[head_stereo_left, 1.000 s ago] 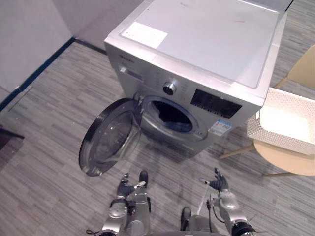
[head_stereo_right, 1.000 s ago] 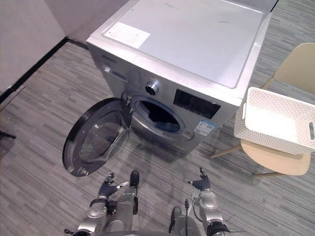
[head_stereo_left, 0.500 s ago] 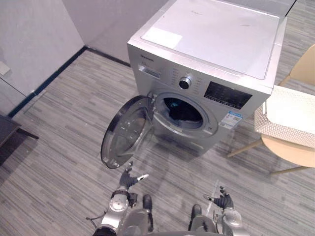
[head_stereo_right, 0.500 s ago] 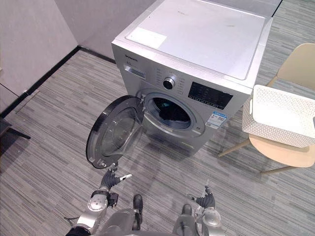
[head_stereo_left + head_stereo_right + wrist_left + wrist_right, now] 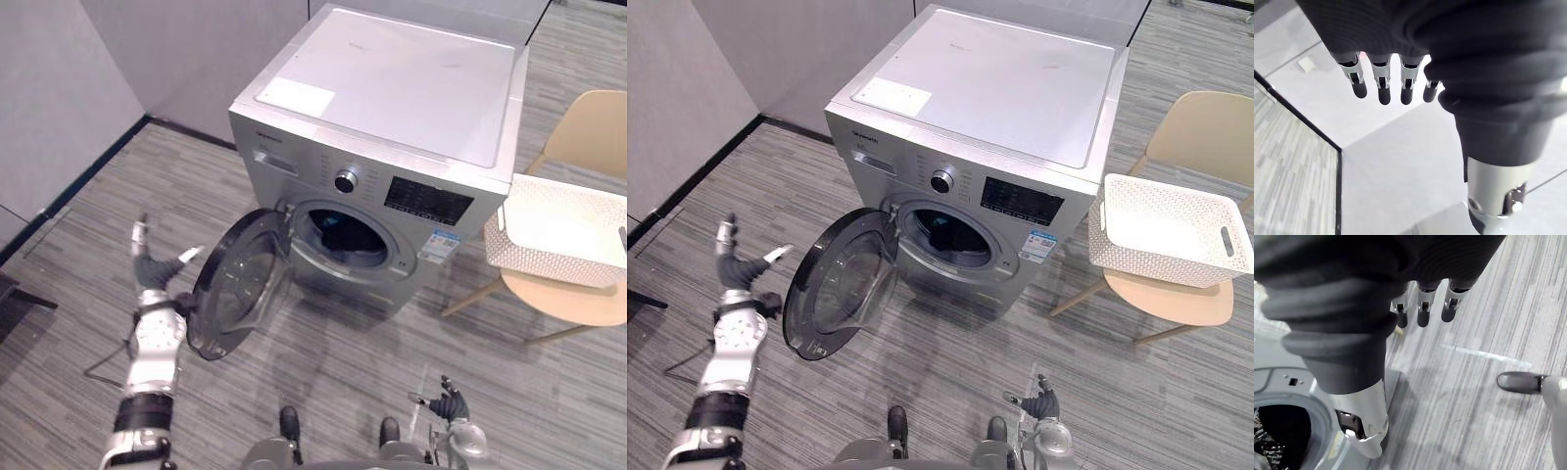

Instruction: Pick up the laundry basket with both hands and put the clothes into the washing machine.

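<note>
Washing machine (image 5: 999,108) open, dark clothes (image 5: 945,235) in its drum, white laundry basket (image 5: 1117,257) on a chair (image 5: 1200,127).
The round door (image 5: 838,284) swings out to the robot's left, and the dark clothes lie bunched in the drum behind it; the right wrist view shows them too, past the drum's rim. The laundry basket sits on the seat of the beige chair, just to the right of the machine, with its white floor in plain sight. The left hand (image 5: 737,272) is raised beside the outer edge of the door, not touching it, fingers spread and straight. The right hand (image 5: 1043,403) hangs low above the grey floor (image 5: 921,362), well apart from the basket, fingers straight and loose, holding nothing.
</note>
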{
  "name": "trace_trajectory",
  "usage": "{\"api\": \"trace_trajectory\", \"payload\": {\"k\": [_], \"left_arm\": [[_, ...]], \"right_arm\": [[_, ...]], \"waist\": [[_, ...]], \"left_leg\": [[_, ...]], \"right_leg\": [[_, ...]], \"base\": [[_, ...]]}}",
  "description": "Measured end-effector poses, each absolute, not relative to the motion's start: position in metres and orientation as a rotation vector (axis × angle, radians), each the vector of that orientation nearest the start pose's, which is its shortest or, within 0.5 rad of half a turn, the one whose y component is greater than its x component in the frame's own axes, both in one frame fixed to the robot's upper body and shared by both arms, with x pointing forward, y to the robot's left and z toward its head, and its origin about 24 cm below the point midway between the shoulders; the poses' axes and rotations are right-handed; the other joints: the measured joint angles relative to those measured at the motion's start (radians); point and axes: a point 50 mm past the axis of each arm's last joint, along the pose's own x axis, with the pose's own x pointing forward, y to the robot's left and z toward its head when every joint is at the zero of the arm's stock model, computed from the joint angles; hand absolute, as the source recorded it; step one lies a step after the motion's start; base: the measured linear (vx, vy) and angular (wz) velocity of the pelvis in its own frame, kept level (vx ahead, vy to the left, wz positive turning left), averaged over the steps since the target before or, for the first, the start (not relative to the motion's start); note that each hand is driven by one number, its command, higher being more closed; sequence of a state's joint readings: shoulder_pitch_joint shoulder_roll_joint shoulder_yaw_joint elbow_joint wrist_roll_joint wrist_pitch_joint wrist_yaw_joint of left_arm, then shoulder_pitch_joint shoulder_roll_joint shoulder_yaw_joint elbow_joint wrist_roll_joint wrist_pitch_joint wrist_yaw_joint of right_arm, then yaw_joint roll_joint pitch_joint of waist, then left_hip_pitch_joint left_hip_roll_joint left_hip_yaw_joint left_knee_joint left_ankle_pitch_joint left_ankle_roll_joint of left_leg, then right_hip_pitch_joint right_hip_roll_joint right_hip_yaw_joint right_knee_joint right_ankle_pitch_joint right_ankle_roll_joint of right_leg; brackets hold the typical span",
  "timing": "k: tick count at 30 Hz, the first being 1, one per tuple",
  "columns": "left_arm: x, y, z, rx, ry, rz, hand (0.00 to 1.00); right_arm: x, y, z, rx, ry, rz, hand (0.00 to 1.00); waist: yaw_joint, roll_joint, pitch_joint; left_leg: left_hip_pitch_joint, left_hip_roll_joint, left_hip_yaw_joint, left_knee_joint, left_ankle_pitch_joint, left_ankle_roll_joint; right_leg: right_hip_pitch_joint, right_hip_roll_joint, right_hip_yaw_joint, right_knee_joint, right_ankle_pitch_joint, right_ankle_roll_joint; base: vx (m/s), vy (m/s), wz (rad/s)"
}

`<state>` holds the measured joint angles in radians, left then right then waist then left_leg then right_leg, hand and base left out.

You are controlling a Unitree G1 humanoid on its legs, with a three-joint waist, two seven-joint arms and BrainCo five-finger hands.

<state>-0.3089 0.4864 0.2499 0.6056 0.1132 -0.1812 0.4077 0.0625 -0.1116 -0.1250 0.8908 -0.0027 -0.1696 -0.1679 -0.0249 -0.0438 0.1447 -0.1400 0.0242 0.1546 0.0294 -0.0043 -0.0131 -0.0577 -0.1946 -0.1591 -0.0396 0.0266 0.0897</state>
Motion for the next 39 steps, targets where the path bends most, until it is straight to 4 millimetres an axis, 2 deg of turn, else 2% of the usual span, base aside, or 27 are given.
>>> {"api": "trace_trajectory", "payload": {"k": [2, 5, 10, 12, 14, 15, 17, 18, 19, 21, 23, 24, 26, 27, 29, 31, 34, 36, 37, 39], "left_arm": [[0.287, 0.351, 0.071, 0.492, 0.038, 0.746, 0.00], [0.290, 0.364, 0.063, 0.423, 0.137, 0.775, 0.00], [0.293, 0.364, 0.053, 0.340, 0.202, 0.738, 0.00], [0.291, 0.363, 0.046, 0.282, 0.227, 0.747, 0.00], [0.294, 0.357, 0.042, 0.211, 0.233, 0.738, 0.00], [0.299, 0.348, 0.039, 0.175, 0.230, 0.722, 0.00], [0.302, 0.337, 0.032, 0.135, 0.240, 0.703, 0.00], [0.303, 0.321, 0.020, 0.107, 0.267, 0.670, 0.00], [0.303, 0.313, 0.015, 0.099, 0.279, 0.653, 0.00], [0.305, 0.281, -0.003, 0.098, 0.316, 0.558, 0.00], [0.301, 0.242, -0.019, 0.084, 0.331, 0.451, 0.00], [0.300, 0.231, -0.022, 0.082, 0.331, 0.417, 0.00], [0.299, 0.184, -0.026, 0.089, 0.309, 0.254, 0.00], [0.300, 0.172, -0.025, 0.091, 0.301, 0.205, 0.00], [0.304, 0.135, -0.015, 0.111, 0.242, 0.046, 0.00], [0.315, 0.118, -0.001, 0.122, 0.190, -0.023, 0.00], [0.350, 0.104, 0.049, 0.142, 0.039, -0.056, 0.00], [0.384, 0.119, 0.100, 0.215, -0.062, 0.019, 0.00], [0.392, 0.126, 0.116, 0.241, -0.095, 0.039, 0.00], [0.414, 0.156, 0.180, 0.325, -0.201, 0.135, 0.00]], "right_arm": [[0.149, -0.219, -0.126, -0.128, 0.754, -0.326, 0.00], [0.153, -0.218, -0.124, -0.128, 0.743, -0.322, 0.00], [0.162, -0.216, -0.120, -0.128, 0.711, -0.312, 0.00], [0.165, -0.215, -0.117, -0.127, 0.694, -0.306, 0.00], [0.170, -0.214, -0.114, -0.121, 0.671, -0.294, 0.00], [0.170, -0.213, -0.114, -0.119, 0.673, -0.285, 0.00], [0.172, -0.212, -0.113, -0.115, 0.666, -0.282, 0.00], [0.176, -0.211, -0.112, -0.113, 0.657, -0.280, 0.00], [0.178, -0.211, -0.111, -0.111, 0.653, -0.280, 0.00], [0.182, -0.211, -0.109, -0.111, 0.644, -0.278, 0.00], [0.187, -0.209, -0.108, -0.108, 0.636, -0.273, 0.00], [0.188, -0.208, -0.108, -0.107, 0.638, -0.271, 0.00], [0.188, -0.209, -0.108, -0.109, 0.637, -0.274, 0.00], [0.188, -0.209, -0.108, -0.109, 0.638, -0.274, 0.00], [0.190, -0.205, -0.107, -0.098, 0.632, -0.269, 0.00], [0.192, -0.202, -0.106, -0.092, 0.622, -0.266, 0.00], [0.196, -0.205, -0.099, -0.096, 0.579, -0.268, 0.00], [0.200, -0.214, -0.089, -0.122, 0.525, -0.277, 0.00], [0.202, -0.217, -0.086, -0.130, 0.511, -0.279, 0.00], [0.208, -0.229, -0.074, -0.152, 0.458, -0.293, 0.00]], "waist": [[-0.001, -0.023, 0.017], [0.002, -0.050, 0.051], [0.013, -0.069, 0.102], [0.017, -0.074, 0.107], [0.033, -0.075, 0.117], [0.044, -0.075, 0.122], [0.045, -0.070, 0.127], [0.044, -0.067, 0.129], [0.044, -0.067, 0.129], [0.040, -0.066, 0.130], [0.038, -0.056, 0.132], [0.035, -0.056, 0.131], [0.031, -0.055, 0.131], [0.024, -0.054, 0.130], [0.004, -0.051, 0.129], [-0.014, -0.043, 0.125], [-0.040, -0.026, 0.134], [-0.065, 0.001, 0.136], [-0.074, 0.006, 0.138], [-0.098, 0.012, 0.155]], "left_leg": [[-0.047, 0.006, 0.016, 0.013, 0.003, 0.003], [-0.088, 0.019, 0.034, 0.036, 0.003, 0.004], [-0.159, 0.051, 0.054, 0.081, 0.002, 0.003], [-0.184, 0.065, 0.064, 0.096, 0.000, 0.003], [-0.213, 0.077, 0.071, 0.127, -0.007, -0.003], [-0.225, 0.084, 0.074, 0.140, -0.015, -0.012], [-0.236, 0.094, 0.071, 0.154, -0.019, -0.018], [-0.241, 0.099, 0.069, 0.163, -0.020, -0.021], [-0.241, 0.099, 0.069, 0.164, -0.021, -0.021], [-0.249, 0.093, 0.068, 0.173, -0.020, -0.023], [-0.248, 0.091, 0.065, 0.176, -0.016, -0.027], [-0.247, 0.091, 0.063, 0.174, -0.015, -0.028], [-0.243, 0.081, 0.049, 0.159, -0.012, -0.032], [-0.243, 0.079, 0.047, 0.159, -0.012, -0.032], [-0.234, 0.073, 0.051, 0.159, -0.012, -0.030], [-0.227, 0.071, 0.062, 0.161, -0.011, -0.023], [-0.215, 0.071, 0.092, 0.160, -0.012, -0.020], [-0.230, 0.070, 0.123, 0.153, -0.014, -0.017], [-0.237, 0.070, 0.134, 0.151, -0.014, -0.017], [-0.267, 0.071, 0.176, 0.149, -0.013, -0.016]], "right_leg": [[-0.048, 0.004, 0.007, -0.004, 0.025, 0.001], [-0.084, 0.015, 0.026, -0.021, 0.073, -0.009], [-0.152, 0.042, 0.032, -0.023, 0.136, -0.033], [-0.177, 0.046, 0.041, -0.020, 0.141, -0.027], [-0.199, 0.052, 0.053, -0.019, 0.141, -0.027], [-0.206, 0.057, 0.053, -0.019, 0.141, -0.026], [-0.210, 0.064, 0.053, -0.019, 0.141, -0.026], [-0.210, 0.068, 0.053, -0.018, 0.139, -0.025], [-0.210, 0.068, 0.053, -0.018, 0.133, -0.022], [-0.214, 0.056, 0.050, -0.004, 0.085, -0.002], [-0.232, 0.055, 0.051, 0.030, 0.064, -0.001], [-0.234, 0.055, 0.051, 0.037, 0.059, 0.000], [-0.241, 0.054, 0.051, 0.051, 0.043, 0.010], [-0.242, 0.055, 0.051, 0.054, 0.042, 0.010], [-0.239, 0.051, 0.054, 0.064, 0.039, 0.006], [-0.240, 0.049, 0.062, 0.072, 0.042, 0.009], [-0.247, 0.046, 0.096, 0.072, 0.044, 0.009], [-0.288, 0.045, 0.136, 0.072, 0.057, 0.018], [-0.304, 0.045, 0.148, 0.071, 0.063, 0.018], [-0.351, 0.047, 0.196, 0.047, 0.100, 0.025]], "base": [[-0.07, 0.003, -0.21], [-0.08, 0.019, -0.20], [-0.09, 0.031, -0.19], [-0.10, -0.013, -0.20], [-0.11, -0.027, -0.22], [-0.11, -0.036, -0.11], [-0.11, -0.042, -0.03], [-0.09, -0.036, -0.01], [-0.13, -0.060, 0.03], [-0.11, -0.059, 0.04], [-0.07, -0.027, -0.04], [-0.04, -0.008, 0.02], [0.00, -0.013, 0.06], [0.03, -0.010, 0.06], [0.07, 0.005, -0.03], [0.08, 0.015, -0.15], [0.05, 0.014, -0.26], [-0.02, 0.008, -0.41], [-0.05, -0.004, -0.53], [-0.07, -0.016, -0.51]]}}
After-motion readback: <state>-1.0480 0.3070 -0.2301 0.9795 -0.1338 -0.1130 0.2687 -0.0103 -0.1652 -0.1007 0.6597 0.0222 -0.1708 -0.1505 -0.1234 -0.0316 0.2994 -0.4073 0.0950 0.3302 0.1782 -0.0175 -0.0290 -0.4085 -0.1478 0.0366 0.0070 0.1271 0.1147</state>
